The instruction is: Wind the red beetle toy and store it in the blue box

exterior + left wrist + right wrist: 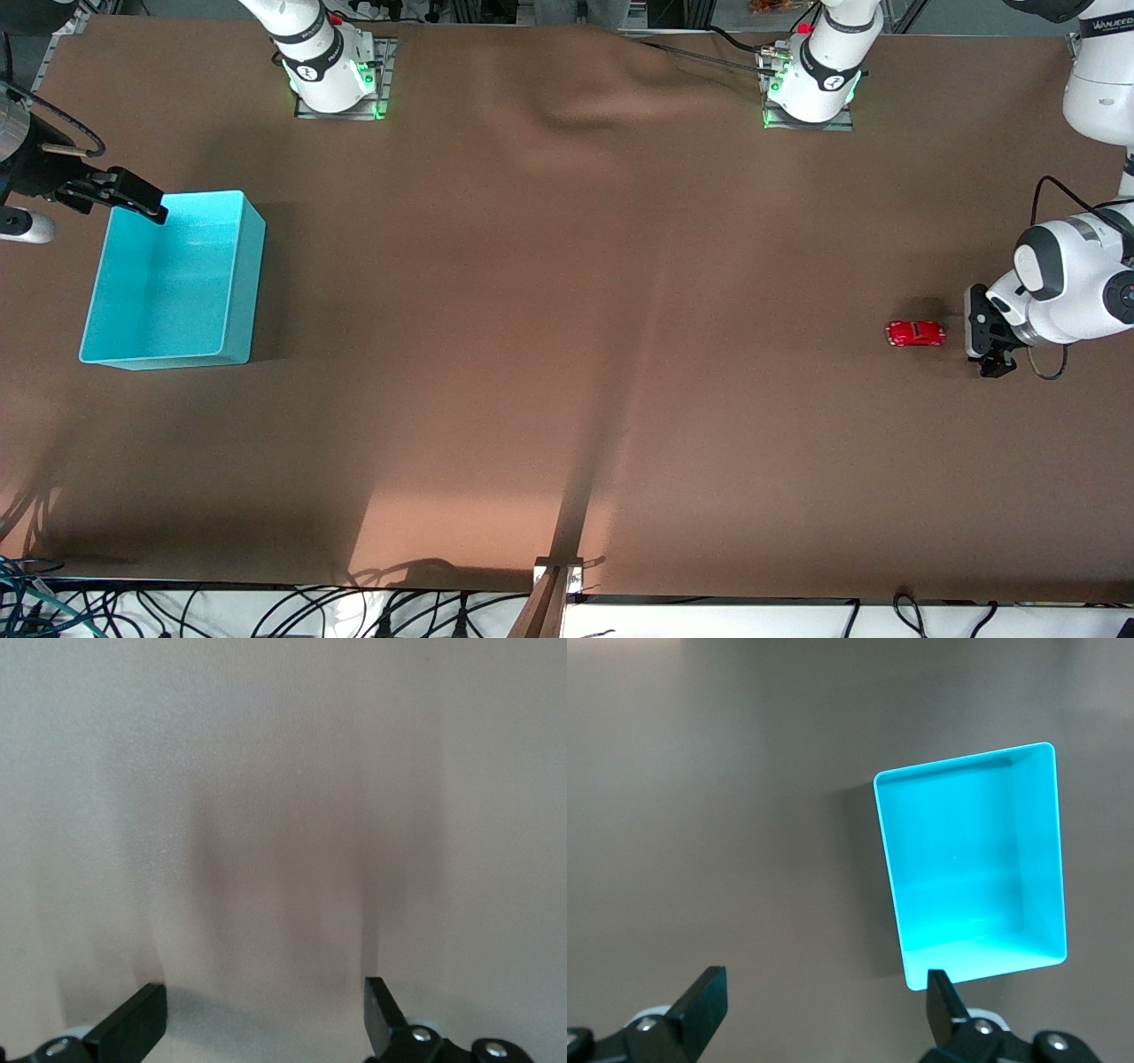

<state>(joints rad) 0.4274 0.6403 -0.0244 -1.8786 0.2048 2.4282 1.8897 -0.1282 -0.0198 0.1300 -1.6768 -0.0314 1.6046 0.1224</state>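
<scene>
brown cloth-covered table point(567, 354), both arms out at its ends, toy and bin well apart.

i see the tiny glossy red beetle-shaped toy car point(915, 333) lying on the cloth toward the left arm's end, just beside the left gripper point(990, 350), not held; left gripper's jaws stand apart over bare cloth in its wrist view point(261, 1019). rectangular light-blue plastic bin point(232, 292) sits upright and empty toward the right arm's end point(1045, 859). right gripper point(133, 197) hangs over the bin's rim corner, jaws apart point(824, 1005), holding nothing.
</scene>
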